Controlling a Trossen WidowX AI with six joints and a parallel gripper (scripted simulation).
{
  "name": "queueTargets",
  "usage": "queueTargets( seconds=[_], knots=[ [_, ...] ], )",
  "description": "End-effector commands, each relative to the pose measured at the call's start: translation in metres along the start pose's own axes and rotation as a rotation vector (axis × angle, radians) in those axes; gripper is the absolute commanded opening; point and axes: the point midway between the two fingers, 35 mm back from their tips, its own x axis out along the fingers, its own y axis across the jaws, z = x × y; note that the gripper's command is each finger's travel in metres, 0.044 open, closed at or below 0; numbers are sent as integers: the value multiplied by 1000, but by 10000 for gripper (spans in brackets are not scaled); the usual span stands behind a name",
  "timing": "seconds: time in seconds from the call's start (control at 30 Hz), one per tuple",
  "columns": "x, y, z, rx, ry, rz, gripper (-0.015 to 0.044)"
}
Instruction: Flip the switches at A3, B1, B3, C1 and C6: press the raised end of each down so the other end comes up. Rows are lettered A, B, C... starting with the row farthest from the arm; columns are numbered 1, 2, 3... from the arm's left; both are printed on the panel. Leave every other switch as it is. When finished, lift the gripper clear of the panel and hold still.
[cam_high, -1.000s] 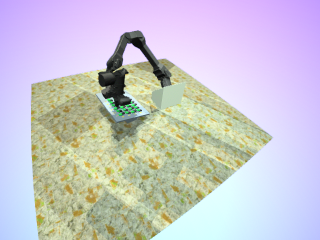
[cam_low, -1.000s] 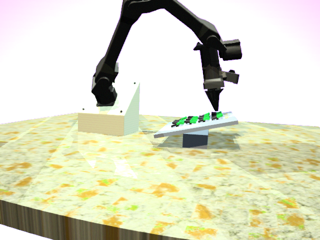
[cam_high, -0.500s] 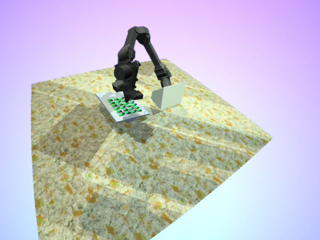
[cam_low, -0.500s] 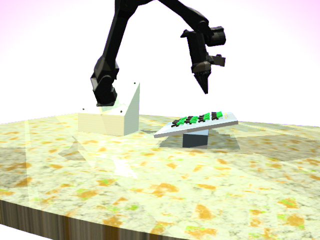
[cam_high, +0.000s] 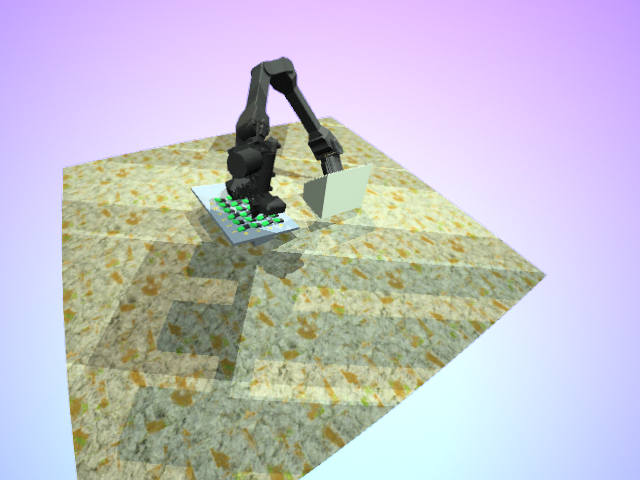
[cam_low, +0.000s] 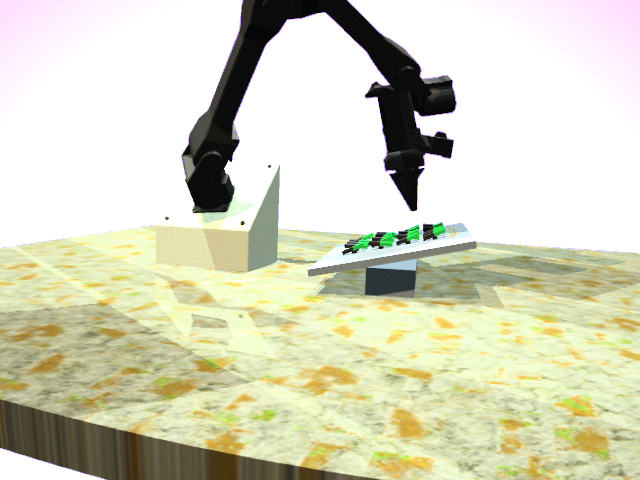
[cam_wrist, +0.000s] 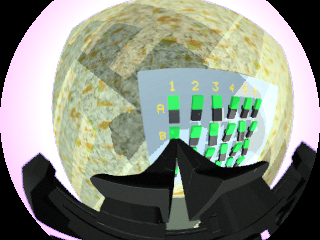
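The tilted switch panel (cam_high: 235, 238) (cam_low: 338, 264) (cam_wrist: 150, 90) carries rows of green and black rocker switches, with yellow letters and numbers. My gripper (cam_low: 413, 209) (cam_wrist: 175, 141) is shut and empty. In the exterior view its tips hang a little above the panel, touching nothing. In the wrist view the tips appear in front of column 1, just below switch B1 (cam_wrist: 174, 132). Switch A1 (cam_wrist: 174, 109), switch A3 (cam_wrist: 216, 108) and switch B3 (cam_wrist: 213, 134) show beyond them. The fingers hide C1 and much of the lower rows. Which ends are raised is hard to tell.
The panel rests on a dark block (cam_low: 390, 280) on the patterned table (cam_high: 336, 330) (cam_low: 310, 382). A pale wedge-shaped block (cam_high: 346, 193) (cam_low: 201, 248) stands by the arm's base. Patchy shadows cross the table and part of the panel.
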Motion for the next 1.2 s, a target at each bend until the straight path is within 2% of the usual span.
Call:
queueTargets(
  seconds=[0.0,0.43,1.17],
  knots=[
    [9,-1,-3,-9,9,-8,0],
    [23,-1,-2,-9,9,-8,0],
    [23,-1,-2,-9,9,-8,0]
  ],
)
